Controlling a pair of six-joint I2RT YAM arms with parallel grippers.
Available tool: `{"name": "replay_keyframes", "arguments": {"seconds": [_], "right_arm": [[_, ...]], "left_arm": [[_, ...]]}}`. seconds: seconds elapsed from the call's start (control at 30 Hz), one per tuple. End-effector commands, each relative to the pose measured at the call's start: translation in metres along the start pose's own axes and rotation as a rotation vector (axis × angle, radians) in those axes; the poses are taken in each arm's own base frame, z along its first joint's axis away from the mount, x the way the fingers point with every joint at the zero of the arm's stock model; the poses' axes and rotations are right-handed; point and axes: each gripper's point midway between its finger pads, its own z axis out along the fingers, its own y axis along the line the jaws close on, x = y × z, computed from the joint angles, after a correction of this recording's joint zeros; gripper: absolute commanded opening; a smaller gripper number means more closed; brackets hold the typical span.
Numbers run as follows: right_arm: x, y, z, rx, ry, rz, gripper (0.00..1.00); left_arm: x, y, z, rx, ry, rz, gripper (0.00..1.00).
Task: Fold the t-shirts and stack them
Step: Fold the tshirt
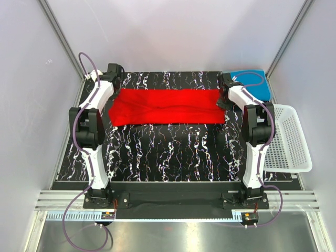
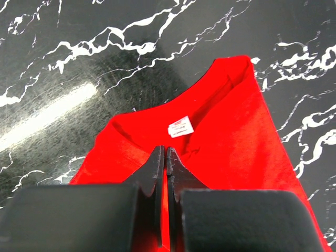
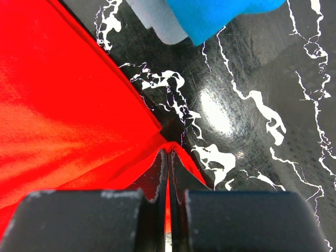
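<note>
Across far half of table (image 1: 173,152): red t-shirt (image 1: 165,106) spread flat. Left gripper (image 2: 166,153) clamped on collar end, right gripper (image 3: 168,155) clamped on opposite edge. Blue t-shirt (image 1: 258,86) far right.

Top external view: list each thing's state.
Bright red cloth t-shirt: folded into a flat band, both ends pinched.
Bright blue cloth t-shirt: folded, atop grey-blue one.
Grey-blue cloth t-shirt: mostly hidden underneath.
White plastic mesh basket: upright.
Left claw: shut on red t-shirt.
Right claw: shut on red t-shirt.

Bare near tabletop (image 1: 168,157); red t-shirt (image 1: 168,107) beyond; basket (image 1: 291,142) rightward.
</note>
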Motion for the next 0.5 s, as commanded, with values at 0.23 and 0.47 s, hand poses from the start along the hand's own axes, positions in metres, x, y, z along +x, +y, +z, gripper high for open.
{"name": "replay_keyframes", "arguments": {"seconds": [0.23,0.47], "right_arm": [[-0.037,0.014,-0.023,-0.068,-0.076,0.032,0.00],[-0.041,0.011,-0.017,-0.055,-0.081,0.041,0.00]], "left_arm": [[-0.031,-0.014,-0.007,0.023,-0.082,-0.062,0.00],[-0.026,-0.008,0.012,-0.019,-0.081,-0.053,0.00]]}}
